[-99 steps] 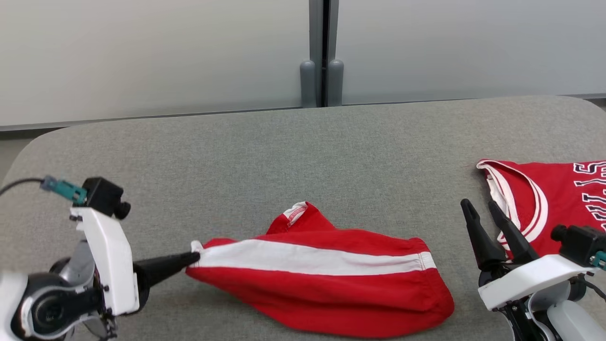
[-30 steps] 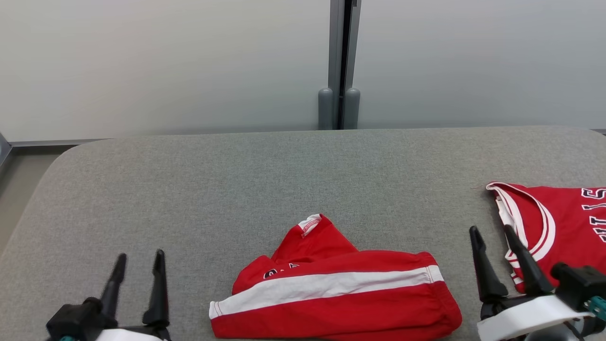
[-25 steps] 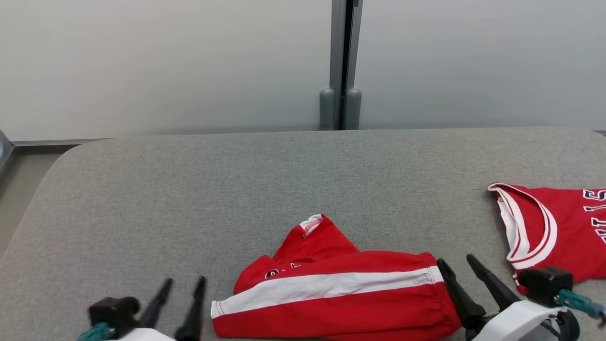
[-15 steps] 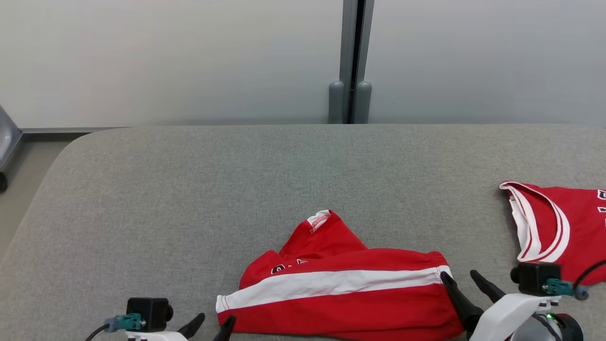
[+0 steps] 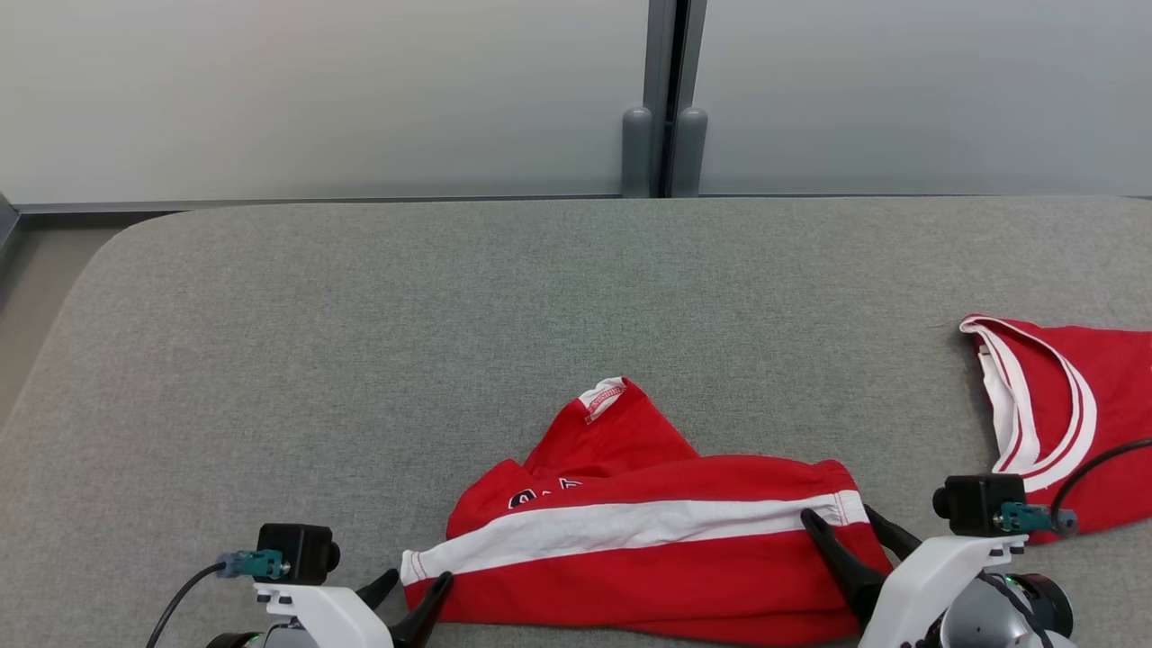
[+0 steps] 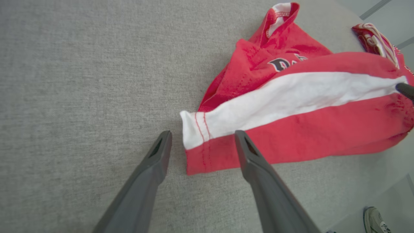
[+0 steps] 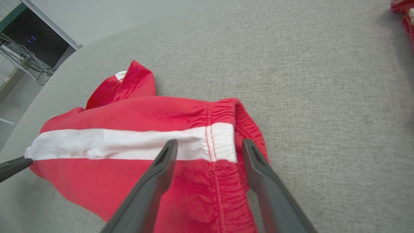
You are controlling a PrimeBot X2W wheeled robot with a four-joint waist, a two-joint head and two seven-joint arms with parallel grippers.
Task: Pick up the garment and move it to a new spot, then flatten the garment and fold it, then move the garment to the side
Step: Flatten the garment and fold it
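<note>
The left claw (image 5: pixel 416 583) and the right claw (image 5: pixel 839 515) both have their fingers spread wide and grip nothing. Beneath them stretches a grey cloth-covered table (image 5: pixel 450 315). Crumpled red shorts (image 5: pixel 648 585) with a white side stripe lie between the two claws. The hem end sits between the left claw's fingers, and the elastic waistband sits between the right claw's. A red jersey (image 5: pixel 1107 405) lies apart, beyond the right claw's outer side.
</note>
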